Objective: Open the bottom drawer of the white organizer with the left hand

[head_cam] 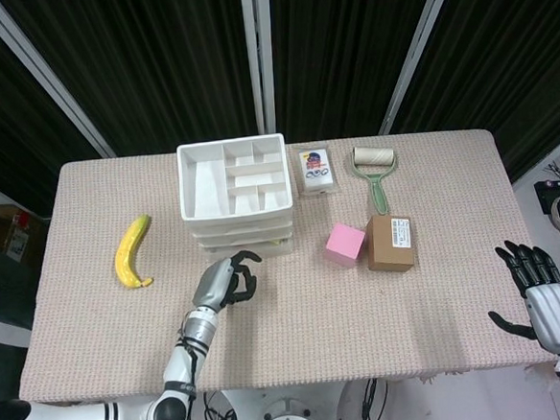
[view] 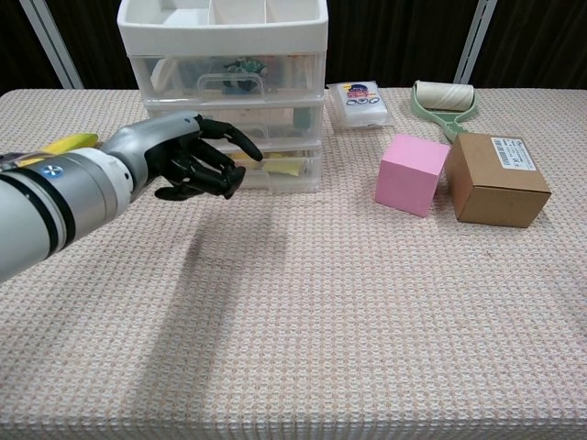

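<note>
My left hand covers left part of bottom drawer front of white plastic three-drawer organizer in chest view; cannot tell if fingers touch it. Drawer contents blurred behind clear fronts. Yellow banana mostly hidden behind forearm. My right hand cut by head view edge.

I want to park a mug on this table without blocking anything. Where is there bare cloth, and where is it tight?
Bare: the near half, in front of the pink cube and cardboard box; also between banana and white organizer. Tight: the far right row, with lint roller, and before the organizer, where the left hand hovers.
</note>
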Robot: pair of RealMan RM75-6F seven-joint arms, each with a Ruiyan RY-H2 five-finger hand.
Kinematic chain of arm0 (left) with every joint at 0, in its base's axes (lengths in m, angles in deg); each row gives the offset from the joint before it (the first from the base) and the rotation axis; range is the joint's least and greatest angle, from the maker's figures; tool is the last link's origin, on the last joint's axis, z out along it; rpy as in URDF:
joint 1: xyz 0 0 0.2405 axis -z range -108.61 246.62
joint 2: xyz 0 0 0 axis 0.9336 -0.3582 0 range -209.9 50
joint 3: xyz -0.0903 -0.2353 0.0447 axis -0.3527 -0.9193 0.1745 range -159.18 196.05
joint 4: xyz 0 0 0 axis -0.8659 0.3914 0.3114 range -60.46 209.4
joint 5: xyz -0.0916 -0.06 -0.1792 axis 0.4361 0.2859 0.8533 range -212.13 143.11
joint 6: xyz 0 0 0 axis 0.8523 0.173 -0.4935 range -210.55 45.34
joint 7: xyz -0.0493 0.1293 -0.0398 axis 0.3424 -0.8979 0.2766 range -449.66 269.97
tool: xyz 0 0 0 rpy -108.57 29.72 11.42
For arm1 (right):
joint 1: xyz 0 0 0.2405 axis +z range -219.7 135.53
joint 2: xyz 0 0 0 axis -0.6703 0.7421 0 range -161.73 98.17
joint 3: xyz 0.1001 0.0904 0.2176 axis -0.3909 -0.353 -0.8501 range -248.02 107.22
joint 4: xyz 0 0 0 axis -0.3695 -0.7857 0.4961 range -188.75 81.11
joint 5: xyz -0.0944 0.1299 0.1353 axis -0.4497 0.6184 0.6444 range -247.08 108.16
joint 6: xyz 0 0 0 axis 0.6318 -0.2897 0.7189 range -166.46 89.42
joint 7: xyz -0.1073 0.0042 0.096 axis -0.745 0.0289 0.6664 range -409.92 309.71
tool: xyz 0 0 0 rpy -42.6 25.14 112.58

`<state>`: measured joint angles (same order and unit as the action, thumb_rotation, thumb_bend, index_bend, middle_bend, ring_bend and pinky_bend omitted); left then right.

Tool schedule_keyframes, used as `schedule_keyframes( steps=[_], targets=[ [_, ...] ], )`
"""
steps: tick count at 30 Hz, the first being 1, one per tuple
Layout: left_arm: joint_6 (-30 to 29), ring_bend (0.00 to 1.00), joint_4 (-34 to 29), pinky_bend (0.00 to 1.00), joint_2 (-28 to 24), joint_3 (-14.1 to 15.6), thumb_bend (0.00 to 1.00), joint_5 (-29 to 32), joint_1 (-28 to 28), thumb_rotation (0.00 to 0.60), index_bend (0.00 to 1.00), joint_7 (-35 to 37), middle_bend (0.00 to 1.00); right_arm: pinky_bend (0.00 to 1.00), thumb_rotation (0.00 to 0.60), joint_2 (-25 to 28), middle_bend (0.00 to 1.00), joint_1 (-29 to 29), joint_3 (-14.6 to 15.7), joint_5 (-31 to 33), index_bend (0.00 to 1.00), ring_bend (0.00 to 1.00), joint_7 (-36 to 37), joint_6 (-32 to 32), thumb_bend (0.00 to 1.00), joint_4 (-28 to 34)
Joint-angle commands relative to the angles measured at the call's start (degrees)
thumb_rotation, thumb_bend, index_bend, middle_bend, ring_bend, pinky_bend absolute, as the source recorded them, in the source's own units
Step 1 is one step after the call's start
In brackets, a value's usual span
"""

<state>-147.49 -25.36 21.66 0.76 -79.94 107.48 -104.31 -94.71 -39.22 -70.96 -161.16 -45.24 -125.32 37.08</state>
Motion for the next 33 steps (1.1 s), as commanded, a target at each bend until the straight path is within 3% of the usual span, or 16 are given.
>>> schedule_keyframes(
  steps=[1,12,33],
  targets=[
    [-1.5,0.89,3.8,1.00,1.0,0.8,0.50,-1.9,2.4,0.600,0.33,-4.3,0.70,0.00,0.600,0.1,0.00,-0.1,0.0,0.1,0.00,0.00,0.0,-0.1,0.08,0.0],
    [-3.6,0.89,12.0,1.00,5.4,1.9,0.50,-3.3,4.5,0.600,0.30,-10.7,0.70,0.00,0.600,0.0,0.00,-0.3,0.0,0.5,0.00,0.00,0.8,-0.1,0.08,-0.6],
    [-4.5,0.89,16.1,1.00,6.6,4.4,0.50,-5.1,5.3,0.600,0.27,-20.0,0.70,0.00,0.600,-0.5,0.00,-0.4,0.1,1.0,0.00,0.00,1.7,0.4,0.08,-1.6]
  ],
)
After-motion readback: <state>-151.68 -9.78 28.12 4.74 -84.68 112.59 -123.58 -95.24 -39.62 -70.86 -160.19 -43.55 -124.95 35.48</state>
